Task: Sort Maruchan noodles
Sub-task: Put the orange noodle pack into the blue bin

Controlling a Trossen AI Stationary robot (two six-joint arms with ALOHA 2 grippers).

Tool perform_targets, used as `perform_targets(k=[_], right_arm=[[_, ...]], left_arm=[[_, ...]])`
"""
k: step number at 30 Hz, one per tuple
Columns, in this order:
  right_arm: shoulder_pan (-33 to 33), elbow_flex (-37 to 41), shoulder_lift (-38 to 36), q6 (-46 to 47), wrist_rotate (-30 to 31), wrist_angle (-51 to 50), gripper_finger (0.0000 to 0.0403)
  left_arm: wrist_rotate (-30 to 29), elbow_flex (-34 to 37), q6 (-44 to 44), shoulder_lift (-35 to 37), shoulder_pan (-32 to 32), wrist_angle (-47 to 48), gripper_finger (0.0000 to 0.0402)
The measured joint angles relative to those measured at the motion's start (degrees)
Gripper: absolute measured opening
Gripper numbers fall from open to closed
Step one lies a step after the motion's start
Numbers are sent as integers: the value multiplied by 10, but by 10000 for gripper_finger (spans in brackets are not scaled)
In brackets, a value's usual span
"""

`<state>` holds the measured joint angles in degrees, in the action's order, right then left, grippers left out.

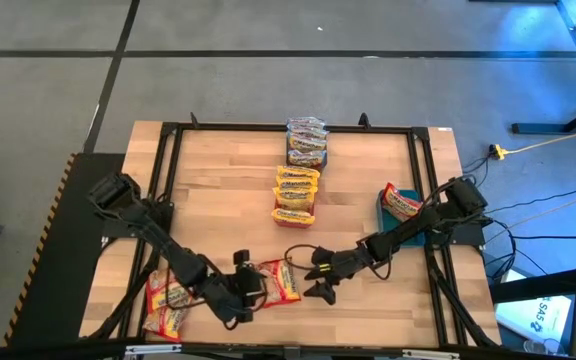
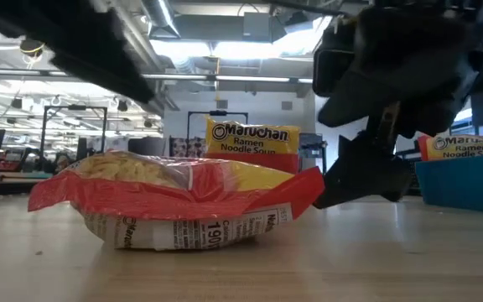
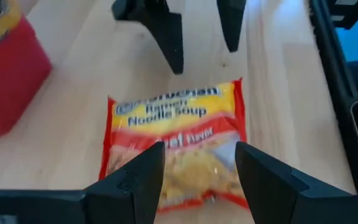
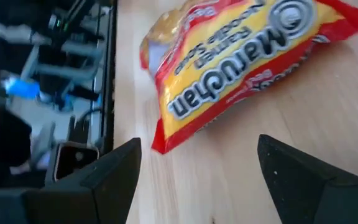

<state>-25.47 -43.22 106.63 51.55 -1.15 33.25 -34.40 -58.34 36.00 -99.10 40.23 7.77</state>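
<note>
Facing off over one red-edged Maruchan packet (image 1: 280,282) on the worktop (image 1: 218,200).
Left gripper (image 1: 249,288) and right gripper (image 1: 314,282) both spread apart; red bin (image 1: 160,300) and teal bin (image 1: 396,215) each holding packets.

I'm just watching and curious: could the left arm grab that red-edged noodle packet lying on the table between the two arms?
Probably yes. The left gripper hangs open right over the red-edged packet, a finger on each side, and nothing covers it. The right gripper, also open, waits just beside it, apart.
</note>
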Motion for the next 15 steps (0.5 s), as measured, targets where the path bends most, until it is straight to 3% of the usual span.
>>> perform_targets(k=[8,15], right_arm=[[13,0,14,75,46,10,292],[16,-2,43,115,57,55,292]], left_arm=[[-9,1,42,-55,25,17,192],[-12,1,44,-131,17,-40,192]])
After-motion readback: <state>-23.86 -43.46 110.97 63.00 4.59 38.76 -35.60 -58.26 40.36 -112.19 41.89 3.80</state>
